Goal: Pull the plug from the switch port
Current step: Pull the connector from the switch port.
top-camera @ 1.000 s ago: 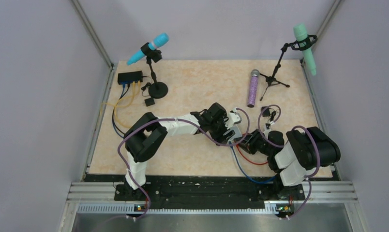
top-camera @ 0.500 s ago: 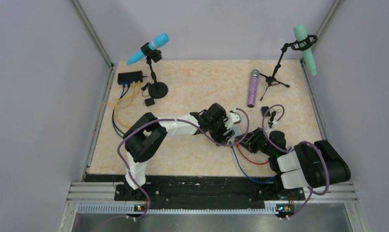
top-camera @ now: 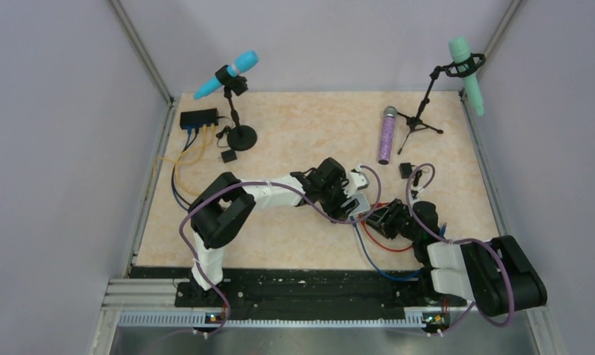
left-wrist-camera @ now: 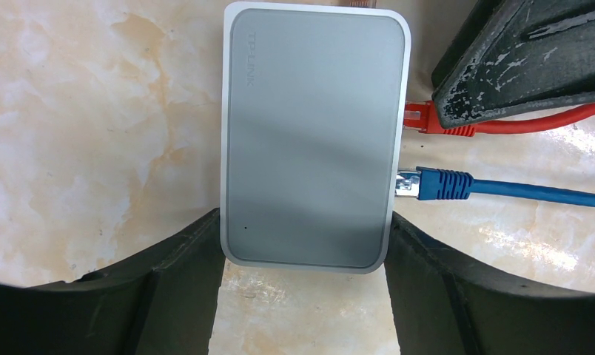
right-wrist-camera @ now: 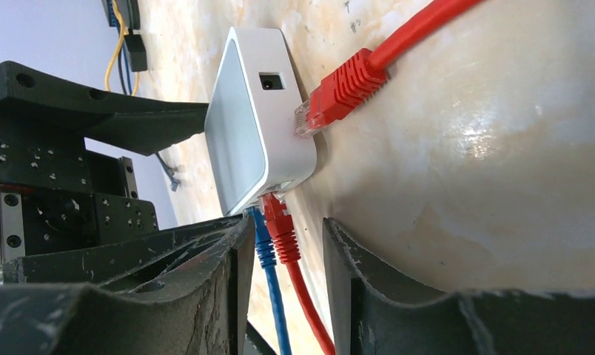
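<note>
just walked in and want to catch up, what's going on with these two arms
The left tool grips the grey switch by its two long sides, holding it flat on the table. The right tool has its fingers open around the red plug, which sits in a port next to the blue plug. Both plugs look seated, so the pull is not yet done.
</note>
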Controlling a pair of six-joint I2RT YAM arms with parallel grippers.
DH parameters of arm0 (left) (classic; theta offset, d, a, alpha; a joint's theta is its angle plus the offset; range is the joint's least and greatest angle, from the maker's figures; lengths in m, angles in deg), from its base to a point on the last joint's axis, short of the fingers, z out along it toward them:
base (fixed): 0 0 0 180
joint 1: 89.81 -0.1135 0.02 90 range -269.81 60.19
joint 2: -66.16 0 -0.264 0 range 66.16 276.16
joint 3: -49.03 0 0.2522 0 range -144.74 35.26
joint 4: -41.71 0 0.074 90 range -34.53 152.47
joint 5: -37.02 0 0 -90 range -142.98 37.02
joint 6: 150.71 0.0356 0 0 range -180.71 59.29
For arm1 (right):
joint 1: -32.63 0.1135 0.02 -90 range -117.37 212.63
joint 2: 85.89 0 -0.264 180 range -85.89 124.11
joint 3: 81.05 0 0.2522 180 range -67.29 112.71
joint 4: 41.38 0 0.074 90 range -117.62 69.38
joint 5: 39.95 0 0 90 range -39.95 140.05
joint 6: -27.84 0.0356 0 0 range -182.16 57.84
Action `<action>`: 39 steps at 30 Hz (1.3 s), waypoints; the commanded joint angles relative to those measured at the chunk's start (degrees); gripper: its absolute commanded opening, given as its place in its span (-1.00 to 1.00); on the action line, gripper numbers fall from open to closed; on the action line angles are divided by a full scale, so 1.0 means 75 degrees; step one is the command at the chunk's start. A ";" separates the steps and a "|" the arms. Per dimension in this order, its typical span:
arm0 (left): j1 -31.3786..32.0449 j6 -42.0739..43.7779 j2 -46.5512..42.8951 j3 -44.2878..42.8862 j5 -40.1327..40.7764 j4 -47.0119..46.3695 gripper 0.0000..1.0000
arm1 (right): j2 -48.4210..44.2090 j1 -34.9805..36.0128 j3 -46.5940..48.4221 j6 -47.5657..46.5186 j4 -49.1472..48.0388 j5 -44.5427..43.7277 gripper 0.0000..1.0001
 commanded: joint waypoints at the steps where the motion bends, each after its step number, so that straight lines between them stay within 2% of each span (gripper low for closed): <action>1: 0.0026 -0.0253 0.0304 0.0338 -0.0271 0.0770 -0.11 | 0.0337 0.0101 0.0159 -0.0178 -0.0194 -0.0002 -0.21; 7: 0.0026 -0.0281 0.0325 0.0334 -0.0262 0.0811 -0.11 | 0.1347 0.0179 0.0285 0.0127 -0.1224 0.0185 -0.27; 10: 0.0027 -0.0311 0.0335 0.0370 -0.0276 0.0799 -0.12 | 0.1481 0.0181 0.0219 0.0330 -0.1636 0.0096 -0.33; 18: 0.0026 -0.0311 0.0315 0.0352 -0.0281 0.0794 -0.12 | 0.0707 0.0190 0.0431 -0.0028 -0.0398 -0.0311 -0.45; 21: 0.0026 -0.0319 0.0337 0.0302 -0.0331 0.0799 -0.12 | 0.0647 0.0190 0.0432 0.0011 -0.0397 -0.0385 -0.33; 23: 0.0026 -0.0311 0.0355 0.0284 -0.0340 0.0805 -0.12 | 0.0706 0.0189 0.0413 0.0132 -0.0549 -0.0413 -0.31; 39: 0.0026 -0.0358 0.0423 0.0213 -0.0485 0.0781 -0.14 | 0.1724 0.0460 0.0332 0.0505 -0.1842 -0.0454 -0.38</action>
